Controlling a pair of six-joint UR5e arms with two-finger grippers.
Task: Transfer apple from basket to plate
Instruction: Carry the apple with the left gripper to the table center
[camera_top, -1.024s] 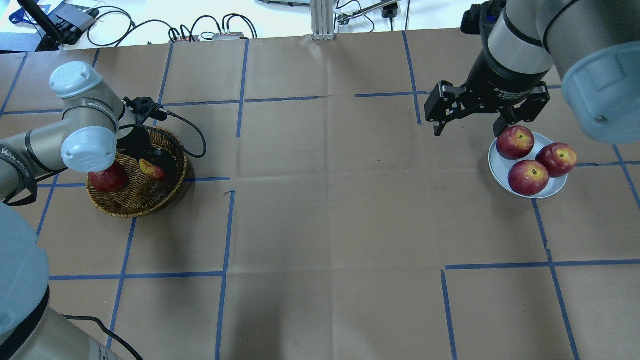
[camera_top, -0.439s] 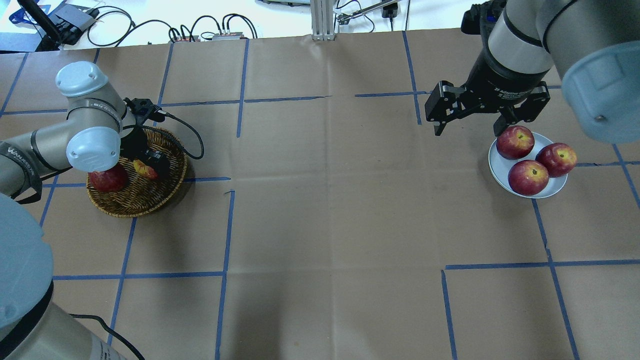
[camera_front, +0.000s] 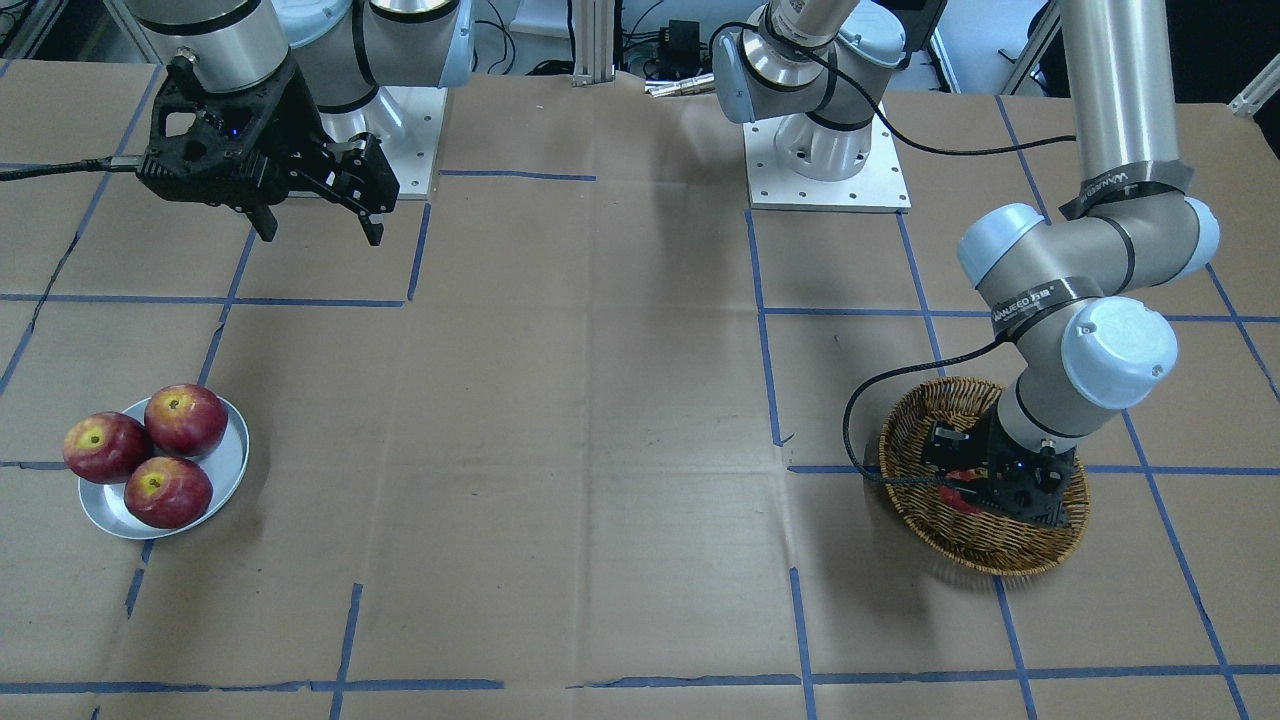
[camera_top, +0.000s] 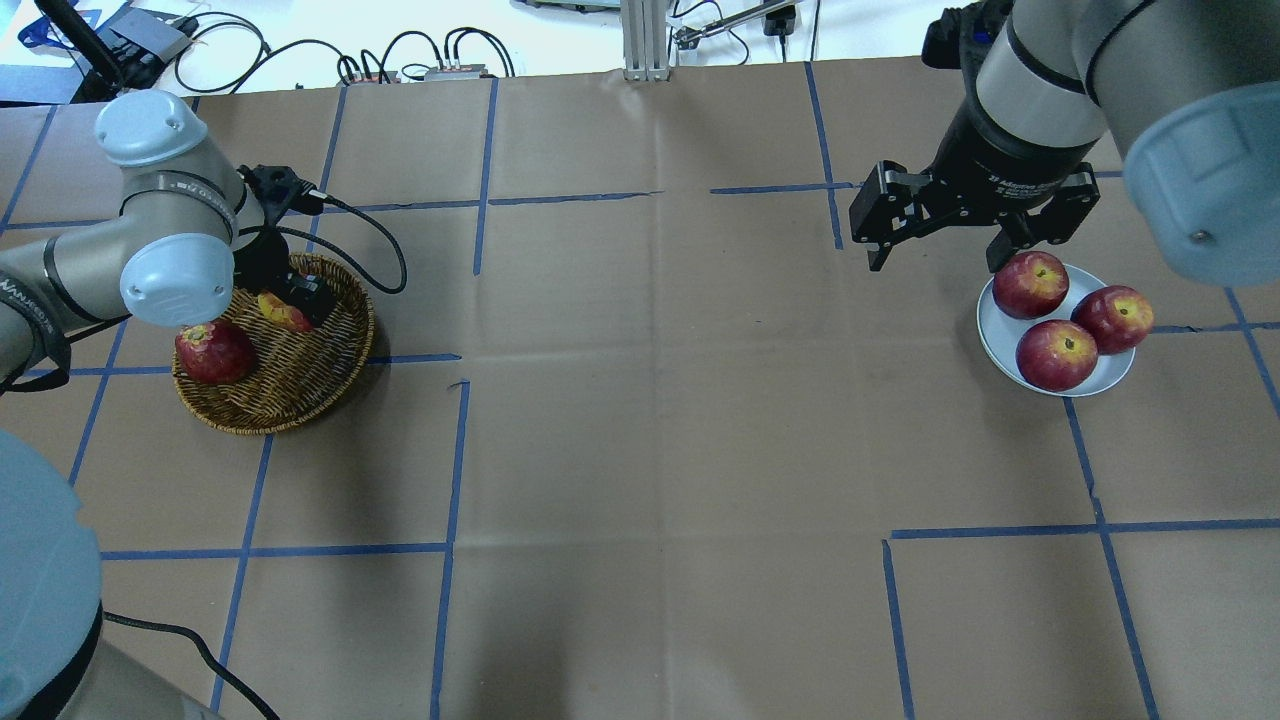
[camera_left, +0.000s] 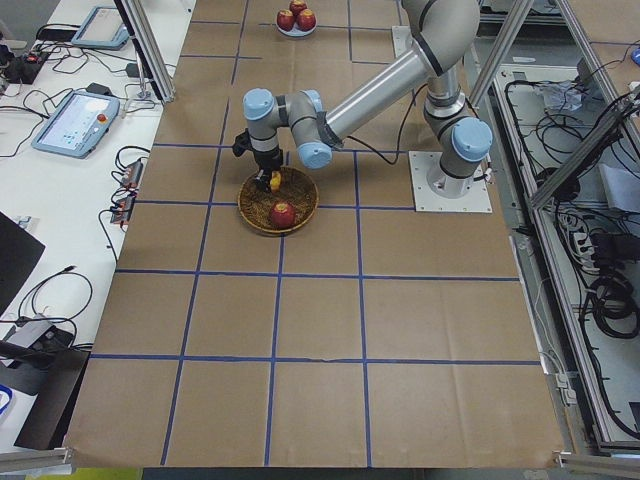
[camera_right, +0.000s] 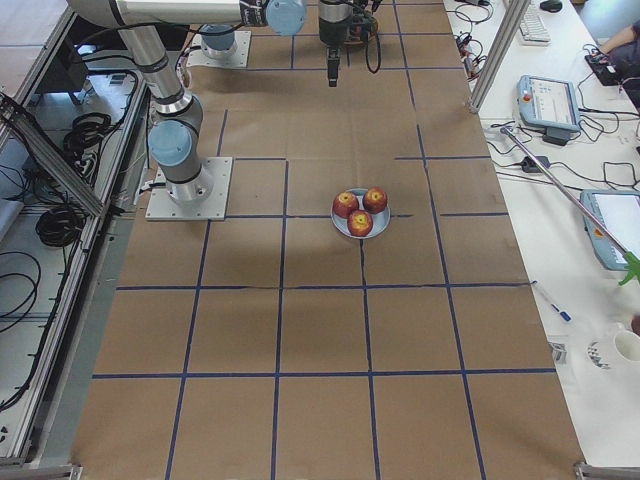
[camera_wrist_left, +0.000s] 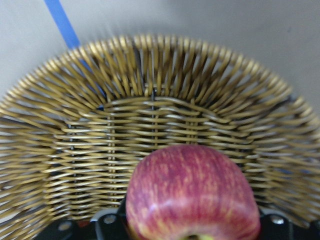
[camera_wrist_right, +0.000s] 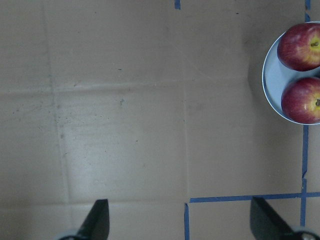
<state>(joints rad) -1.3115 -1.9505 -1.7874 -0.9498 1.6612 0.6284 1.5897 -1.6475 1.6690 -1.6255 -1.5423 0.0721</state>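
Note:
The wicker basket stands at the table's left. My left gripper is down inside it, shut on the pinkish-red, yellow-streaked apple. In the left wrist view the apple sits between the fingers, with the basket's weave behind it. A darker red apple lies in the basket beside it. The metal plate at the right holds three red apples. My right gripper hangs open and empty above the table, just left of the plate.
The left arm's cable loops over the table beside the basket. Blue tape lines mark a grid on the brown paper cover. In the front-facing view the basket is at the right and the plate at the left.
My left gripper has shifted toward the basket's far side with the streaked apple in it, uncovering more of the darker apple. The right arm has not moved.

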